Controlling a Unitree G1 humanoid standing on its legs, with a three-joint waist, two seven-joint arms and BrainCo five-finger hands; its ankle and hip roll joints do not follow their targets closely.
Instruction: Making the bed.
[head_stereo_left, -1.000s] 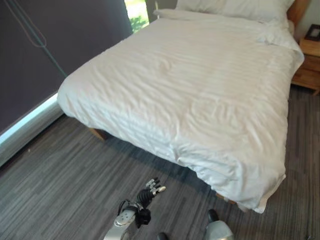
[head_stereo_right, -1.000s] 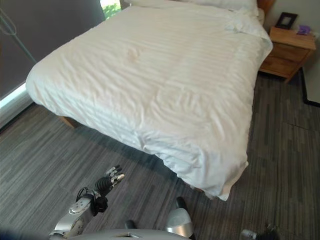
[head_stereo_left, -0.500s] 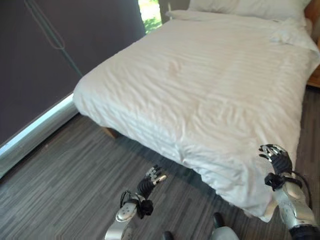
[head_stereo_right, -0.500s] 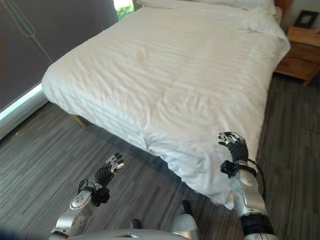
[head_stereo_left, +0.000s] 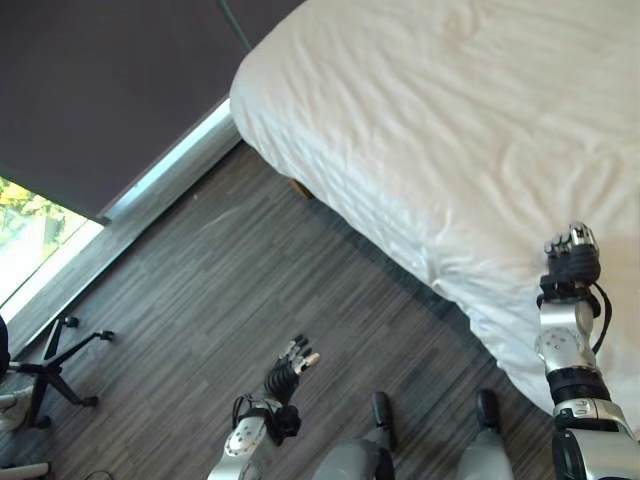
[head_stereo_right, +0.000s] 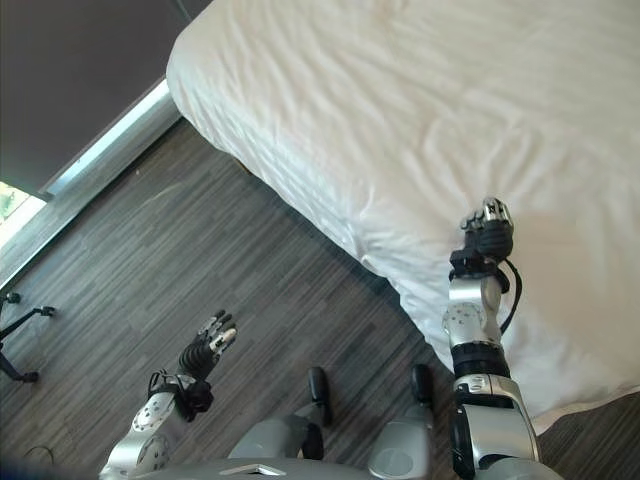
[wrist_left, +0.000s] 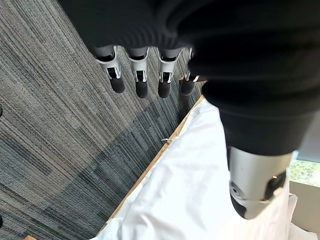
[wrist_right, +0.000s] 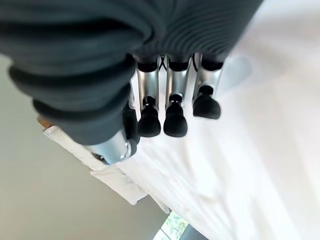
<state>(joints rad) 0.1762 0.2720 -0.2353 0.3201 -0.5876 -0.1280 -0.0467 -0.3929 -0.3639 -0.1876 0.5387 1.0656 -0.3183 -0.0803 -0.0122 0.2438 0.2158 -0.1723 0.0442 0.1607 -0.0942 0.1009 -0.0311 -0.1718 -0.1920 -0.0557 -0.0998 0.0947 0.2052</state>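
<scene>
A white duvet (head_stereo_left: 470, 120) with faint woven stripes covers a bed (wrist_left: 150, 165) that takes up the upper right of the head views. Its surface is lightly wrinkled, and its near corner hangs down over the edge toward the dark grey striped carpet (head_stereo_left: 220, 290). No writing, label or brand mark can be read on the bedding or on anything else. The robot's right hand (head_stereo_right: 487, 228) is raised over the near corner of the duvet, back of the hand toward the camera. Its own wrist view shows the dark-tipped fingers (wrist_right: 172, 117) curled nearly shut side by side above the white cloth, loose and holding nothing. The left hand (head_stereo_left: 287, 370) hangs low over the carpet, well apart from the bed, with its fingers (wrist_left: 141, 85) straight, spread a little and empty. In the left wrist view a strip of the wooden bed frame shows under the duvet's edge. A dark blind (head_stereo_left: 110, 80) covers the window wall to the left, with a pale sill below it. The black legs of a chair base (head_stereo_left: 55, 365) stand on the carpet at the far left.
</scene>
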